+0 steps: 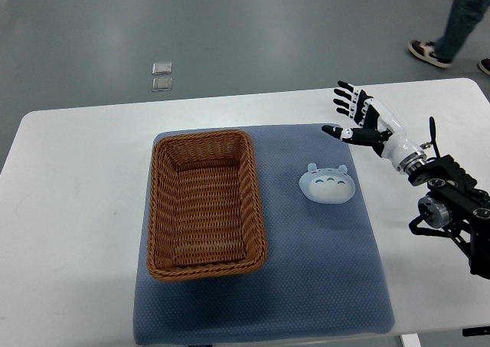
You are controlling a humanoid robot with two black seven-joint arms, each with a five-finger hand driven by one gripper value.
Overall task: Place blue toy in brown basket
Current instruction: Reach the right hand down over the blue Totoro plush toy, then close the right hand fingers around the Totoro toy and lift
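A pale blue plush toy with small ears lies flat on the blue-grey mat, to the right of the brown wicker basket. Nothing lies inside the basket. My right hand hovers above the mat's far right corner, a little beyond and to the right of the toy, fingers spread and holding nothing. Its black forearm enters from the right edge. My left arm does not show.
The mat lies on a white table. A person's legs and shoes stand on the grey floor at the top right. Two small clear squares lie on the floor beyond the table.
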